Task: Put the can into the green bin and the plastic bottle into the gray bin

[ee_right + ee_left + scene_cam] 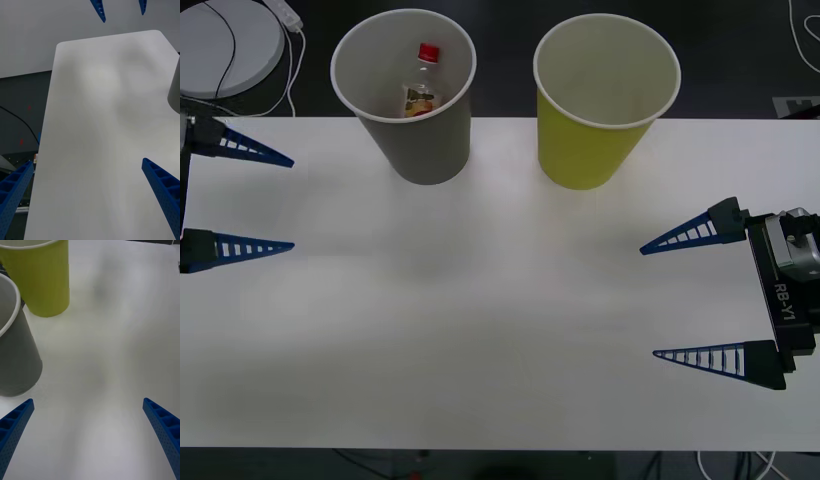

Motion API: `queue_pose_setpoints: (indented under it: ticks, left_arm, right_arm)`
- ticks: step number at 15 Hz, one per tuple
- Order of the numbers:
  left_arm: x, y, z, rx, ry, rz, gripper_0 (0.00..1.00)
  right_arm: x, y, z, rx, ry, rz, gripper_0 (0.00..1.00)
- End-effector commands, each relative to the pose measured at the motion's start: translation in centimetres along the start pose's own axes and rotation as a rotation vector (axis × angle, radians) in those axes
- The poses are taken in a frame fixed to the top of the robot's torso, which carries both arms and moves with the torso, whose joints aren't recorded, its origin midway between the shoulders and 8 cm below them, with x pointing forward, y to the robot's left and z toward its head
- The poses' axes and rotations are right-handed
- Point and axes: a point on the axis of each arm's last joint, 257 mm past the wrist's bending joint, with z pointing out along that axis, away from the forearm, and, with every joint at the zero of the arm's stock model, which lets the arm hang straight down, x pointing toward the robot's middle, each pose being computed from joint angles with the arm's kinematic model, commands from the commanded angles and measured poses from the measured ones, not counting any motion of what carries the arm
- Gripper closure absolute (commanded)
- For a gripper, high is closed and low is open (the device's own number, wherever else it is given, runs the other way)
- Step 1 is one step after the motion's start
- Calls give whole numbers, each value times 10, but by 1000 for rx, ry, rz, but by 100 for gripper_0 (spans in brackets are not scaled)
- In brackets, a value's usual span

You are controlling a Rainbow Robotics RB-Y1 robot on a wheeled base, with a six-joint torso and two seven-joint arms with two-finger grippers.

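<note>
While bottle [420, 82] stands in gray bin [423, 150] | we see no can; green bin [590, 150] nearer right gripper [675, 298] | both grippers, left gripper [275, 202] included, wide open, empty

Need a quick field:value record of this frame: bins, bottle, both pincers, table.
gray bin: upright at the table's far edge, left of the green one
plastic bottle: inside the gray bin, red cap up
green bin: upright beside the gray bin, apart from it; no contents visible inside
left pincer: open, holding nothing, at the table's left edge
right pincer: open, holding nothing, over the table's right side
table: white
</note>
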Motion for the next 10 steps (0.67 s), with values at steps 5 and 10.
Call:
queue_pose_setpoints:
  ticks: [5, 10]
  left_arm:
    - [3, -27, -2, 33, -16, 52, 0]
    - [-1, -42, -2, 64, -49, 46, 0]
  right_arm:
    - [0, 0, 0, 0, 0, 0, 0]
    - [0, 0, 0, 0, 0, 0, 0]
